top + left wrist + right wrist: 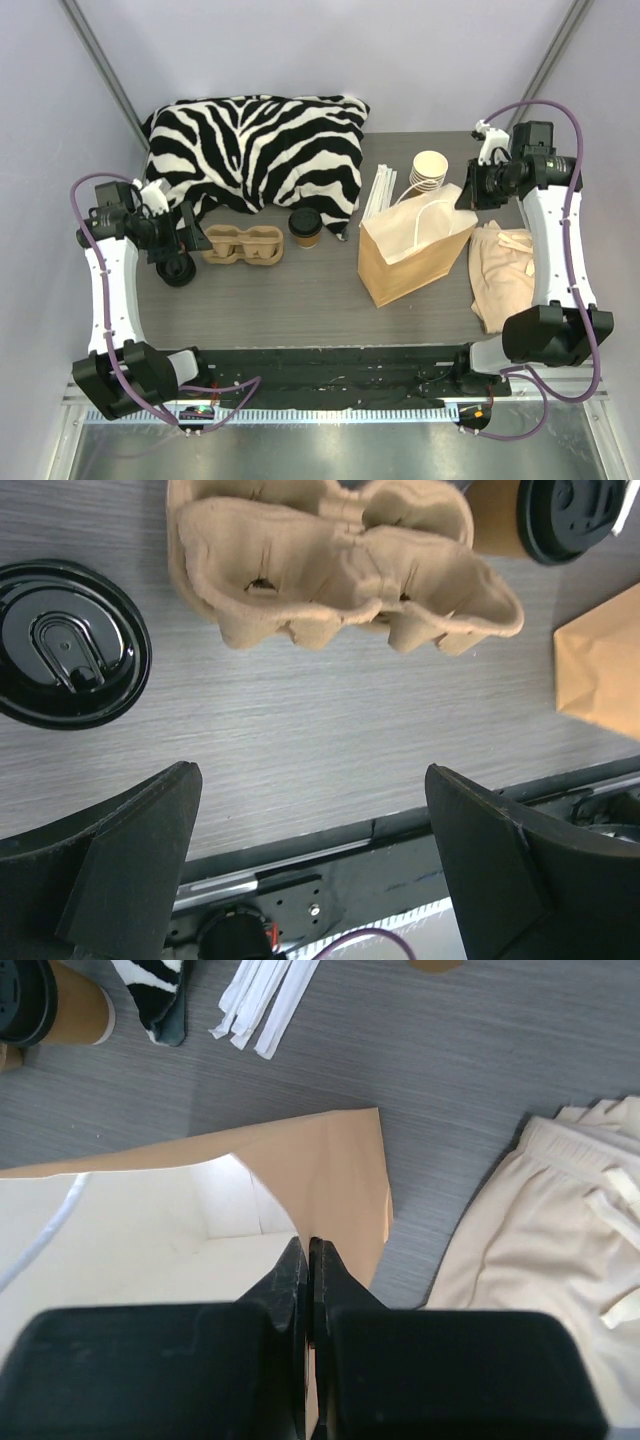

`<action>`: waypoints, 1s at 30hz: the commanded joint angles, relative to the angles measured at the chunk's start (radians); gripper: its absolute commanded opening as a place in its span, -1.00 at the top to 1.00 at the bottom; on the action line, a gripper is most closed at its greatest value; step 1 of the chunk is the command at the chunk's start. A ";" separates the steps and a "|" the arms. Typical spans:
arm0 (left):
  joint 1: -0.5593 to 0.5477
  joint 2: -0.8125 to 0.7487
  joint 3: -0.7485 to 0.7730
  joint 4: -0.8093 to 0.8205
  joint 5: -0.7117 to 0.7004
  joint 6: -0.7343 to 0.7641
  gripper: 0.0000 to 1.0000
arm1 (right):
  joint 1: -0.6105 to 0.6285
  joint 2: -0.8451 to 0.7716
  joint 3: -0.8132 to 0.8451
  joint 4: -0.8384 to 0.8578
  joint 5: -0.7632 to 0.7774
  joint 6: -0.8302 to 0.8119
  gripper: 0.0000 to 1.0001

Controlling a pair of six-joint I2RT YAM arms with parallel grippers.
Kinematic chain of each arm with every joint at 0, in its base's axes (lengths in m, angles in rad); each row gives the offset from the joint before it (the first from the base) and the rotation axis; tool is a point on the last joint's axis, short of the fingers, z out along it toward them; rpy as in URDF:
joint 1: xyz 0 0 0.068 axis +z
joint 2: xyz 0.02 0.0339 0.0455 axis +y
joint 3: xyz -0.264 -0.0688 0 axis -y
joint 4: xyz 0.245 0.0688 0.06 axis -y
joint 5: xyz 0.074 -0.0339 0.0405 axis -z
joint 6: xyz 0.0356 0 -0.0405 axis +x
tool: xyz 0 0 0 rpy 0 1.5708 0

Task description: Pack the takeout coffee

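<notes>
Tan-cupped, black-lidded takeout coffee (306,227) stands unpacked at the tabletop's (290,300) back middle, beside the pulp cup carrier (243,244); right gripper (309,1246) fingers are pressed together on the open paper bag's (415,255) rim, left gripper (308,780) is spread and empty, lifting and bagging judged outstanding.

Zebra-striped pillow (255,150); brown bag (415,258); tan cup (308,238).

Zebra pillow (255,150), paper bag (405,265), stacked cups (430,168)

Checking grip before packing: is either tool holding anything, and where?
The right tool pinches the paper bag at its top rim; left tool holds nothing.
</notes>
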 commanded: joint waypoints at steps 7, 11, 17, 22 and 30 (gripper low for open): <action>0.005 0.017 0.033 -0.017 -0.063 0.061 -0.99 | 0.075 -0.027 0.214 -0.058 -0.018 -0.176 0.98; 0.013 0.058 0.035 -0.002 -0.065 0.067 -0.99 | 0.211 -0.052 0.214 -0.063 0.026 -0.207 0.98; 0.014 0.138 0.042 0.052 -0.031 0.035 -0.95 | 0.316 -0.095 0.179 -0.003 0.081 -0.184 0.98; 0.014 0.224 0.100 0.087 0.007 -0.082 -0.83 | 0.359 -0.075 0.207 -0.016 0.117 -0.175 0.98; 0.011 0.310 0.182 0.142 -0.063 -0.280 -0.82 | 0.390 -0.066 0.204 -0.011 0.107 -0.165 0.98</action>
